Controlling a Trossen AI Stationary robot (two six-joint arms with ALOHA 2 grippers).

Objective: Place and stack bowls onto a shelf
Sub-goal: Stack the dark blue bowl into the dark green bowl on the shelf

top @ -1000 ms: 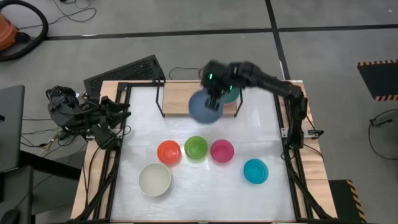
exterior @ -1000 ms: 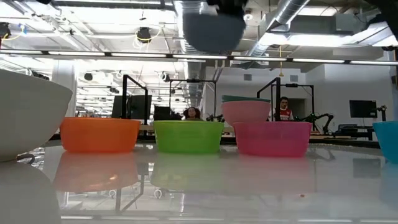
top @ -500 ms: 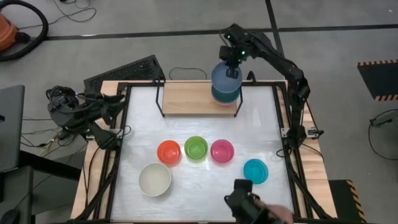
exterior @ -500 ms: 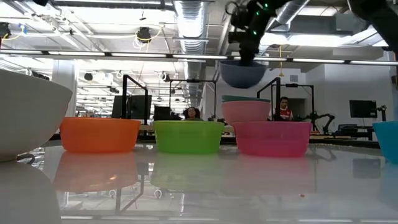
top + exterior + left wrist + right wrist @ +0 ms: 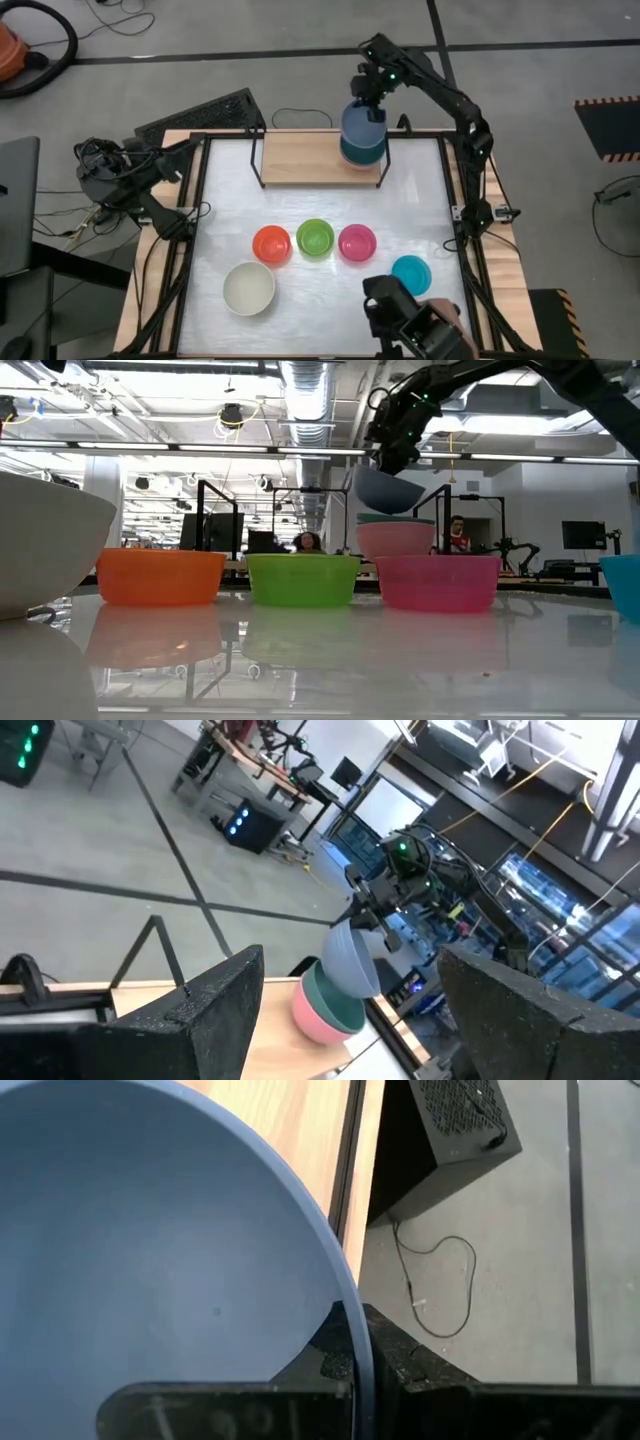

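Blue bowl (image 5: 362, 124) tilted above stacked bowls (image 5: 350, 152) at shelf (image 5: 300, 160) end.

Right arm stretched to far side of worktop, right gripper (image 5: 368, 103) raised, jaws pinched shut on rim of blue bowl (image 5: 362, 126). Left arm folded at left edge, left gripper (image 5: 192, 148) jaws spread.

I count eight bowls: cream-white (image 5: 249, 288), orange (image 5: 271, 244), lime green (image 5: 315, 238), magenta (image 5: 357, 242) and teal (image 5: 410, 275) on the table (image 5: 230, 200), plus blue (image 5: 362, 123), dark green (image 5: 385, 518) and pink (image 5: 395, 538) at the one shelf (image 5: 300, 160). Two arms, one bare hand (image 5: 415, 330) with a black device.
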